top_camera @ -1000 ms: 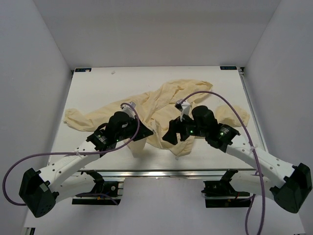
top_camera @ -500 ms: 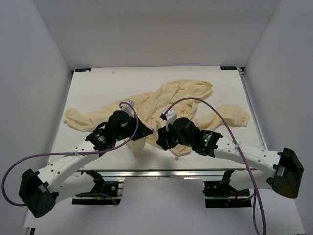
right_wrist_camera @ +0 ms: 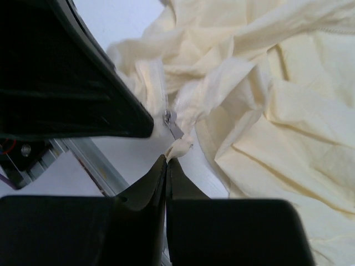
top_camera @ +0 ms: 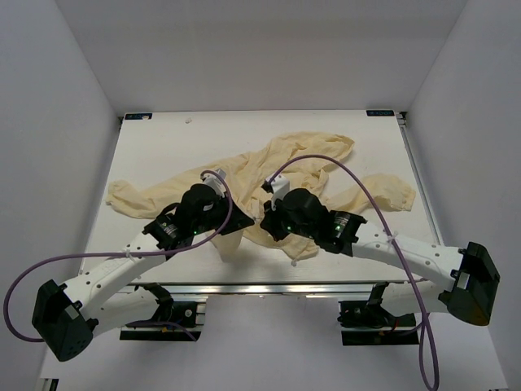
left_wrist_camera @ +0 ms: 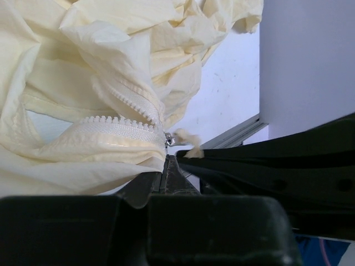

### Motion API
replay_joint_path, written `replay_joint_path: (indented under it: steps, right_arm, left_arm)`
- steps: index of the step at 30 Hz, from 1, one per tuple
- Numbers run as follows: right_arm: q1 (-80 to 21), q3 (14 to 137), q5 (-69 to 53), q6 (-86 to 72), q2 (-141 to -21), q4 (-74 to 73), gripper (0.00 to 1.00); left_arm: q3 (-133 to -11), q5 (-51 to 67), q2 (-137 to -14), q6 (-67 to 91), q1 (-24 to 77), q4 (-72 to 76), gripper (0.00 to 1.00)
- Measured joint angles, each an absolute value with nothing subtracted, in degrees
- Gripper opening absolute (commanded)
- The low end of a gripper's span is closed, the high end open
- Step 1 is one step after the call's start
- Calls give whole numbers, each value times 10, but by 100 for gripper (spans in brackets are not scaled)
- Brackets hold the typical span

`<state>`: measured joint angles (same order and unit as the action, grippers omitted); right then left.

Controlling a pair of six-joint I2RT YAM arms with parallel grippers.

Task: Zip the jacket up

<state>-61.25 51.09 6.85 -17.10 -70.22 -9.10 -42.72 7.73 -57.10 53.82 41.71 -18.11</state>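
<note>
Anchoring jacket (top_camera: 277,163) hem in clamped left gripper (left_wrist_camera: 166,166) above the desk (top_camera: 163,138), pinching zipper pull (right_wrist_camera: 178,148) in right gripper (right_wrist_camera: 167,160) for tension.

jacket (top_camera: 319,151) partly hidden under arms (top_camera: 199,213), cropped close-up

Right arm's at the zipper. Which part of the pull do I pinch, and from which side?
Pinch the cream fabric tab hanging off the metal slider, coming from the hem end, opposite the teeth. The slider looks small and flat; the tab sticks out toward the right gripper.
</note>
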Motion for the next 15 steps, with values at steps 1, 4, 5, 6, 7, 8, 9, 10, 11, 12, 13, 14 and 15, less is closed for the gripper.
replay_joint_path:
  steps: [1,4,5,6,7,8,9,10,11,12,13,14,15]
  right_arm:
    - [-613,523,76,-169,-702,-98,0]
    - [-607,565,92,-159,-704,-124,0]
    - [-603,583,94,-157,-707,-136,0]
    - [-598,597,94,-155,-712,-144,0]
    - [-592,612,93,-151,-719,-158,0]
    - [-587,622,92,-148,-726,-167,0]
    - [-582,630,92,-144,-735,-173,0]
    - [-577,637,92,-142,-743,-179,0]
    - [-573,642,91,-139,-752,-182,0]
    - [-569,646,90,-136,-760,-183,0]
    - [-567,652,88,-133,-771,-185,0]
    - [-564,659,88,-131,-783,-186,0]
    - [-561,668,88,-131,-797,-189,0]
  left_arm:
    - [-427,79,-573,534,417,-183,0]
    - [-428,87,-587,513,417,-202,0]
    - [-428,90,-592,508,417,-208,0]
    - [-428,92,-596,503,417,-211,0]
    - [-429,96,-597,498,417,-209,0]
    - [-432,99,-597,492,417,-210,0]
    - [-433,100,-597,487,417,-210,0]
    - [-434,104,-597,481,417,-210,0]
    - [-434,108,-597,476,417,-210,0]
    - [-434,110,-597,472,417,-211,0]
    - [-434,113,-597,467,417,-213,0]
    - [-434,116,-597,464,417,-215,0]
    - [-434,118,-597,462,417,-217,0]
